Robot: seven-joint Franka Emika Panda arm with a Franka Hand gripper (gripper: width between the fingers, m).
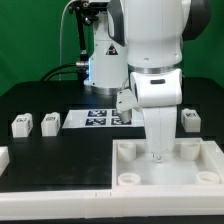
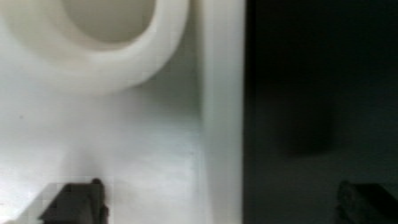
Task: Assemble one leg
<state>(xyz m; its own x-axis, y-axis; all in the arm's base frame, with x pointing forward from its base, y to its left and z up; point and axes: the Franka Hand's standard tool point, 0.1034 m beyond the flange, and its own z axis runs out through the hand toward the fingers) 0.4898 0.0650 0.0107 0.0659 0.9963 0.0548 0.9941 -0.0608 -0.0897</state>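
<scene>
The large white tray-like part [image 1: 170, 165] lies at the front with round corner sockets [image 1: 127, 180]. My gripper [image 1: 155, 153] points straight down onto its far rim. In the wrist view the two dark fingertips [image 2: 71, 203] stand wide apart, and my gripper [image 2: 217, 205] is open and straddles the tray's rim [image 2: 217, 110], with a round socket [image 2: 98, 35] on one side and black table on the other. Nothing is held. Two legs [image 1: 22, 124] [image 1: 50, 122] sit at the exterior view's left. A third leg [image 1: 190, 119] sits at the right.
The marker board [image 1: 98, 118] lies on the black table behind the tray. The robot base [image 1: 100, 60] stands at the back. Another white part [image 1: 3, 156] pokes in at the exterior view's left edge.
</scene>
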